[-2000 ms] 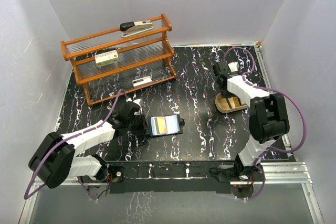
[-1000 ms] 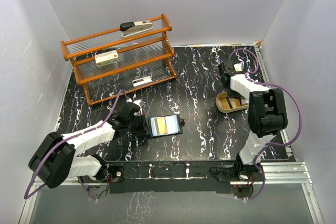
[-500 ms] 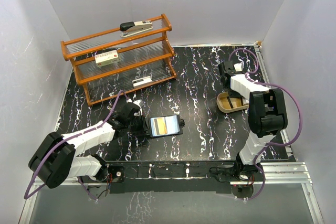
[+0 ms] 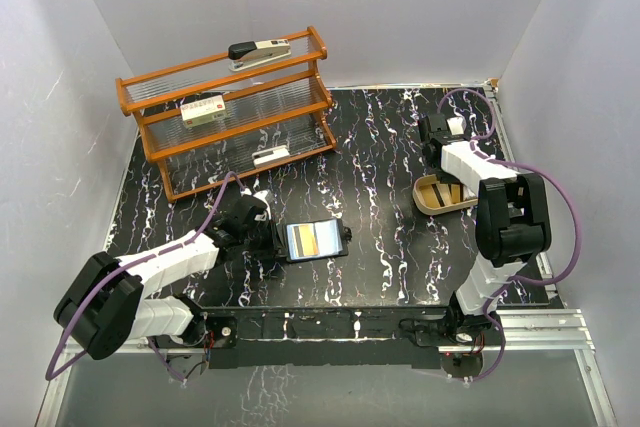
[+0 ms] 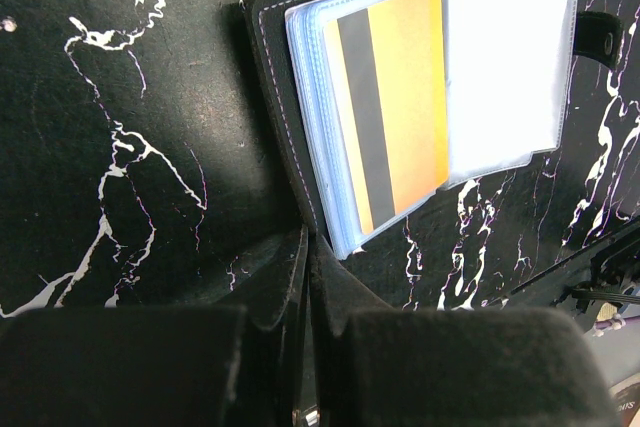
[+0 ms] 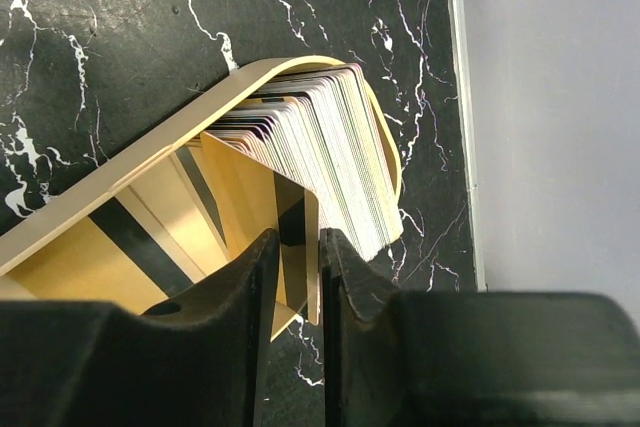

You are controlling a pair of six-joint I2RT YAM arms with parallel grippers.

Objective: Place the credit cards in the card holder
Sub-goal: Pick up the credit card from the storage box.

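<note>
— Grippers first: what do we see on the left?
— We see the left gripper with its jaws drawn together on the near corner of the card holder. The holder lies open on the tabletop, about midway between the two arms.
— And inside it?
— We make out clear pockets fanned open, and an orange card with a dark stripe sits in the front one. The tab with the snap sticks out from the cover's opposite edge.
— What of the right side?
— We find the right gripper over the tan tray, near the tabletop's right edge. Its jaws stand narrow, with an upright card between them. That card is orange with a dark stripe and leans against the stack of cards standing on edge in the tray.
— Is it clamped?
— We cannot tell. We also see flat cards, striped orange, lying in the tray's bottom.
</note>
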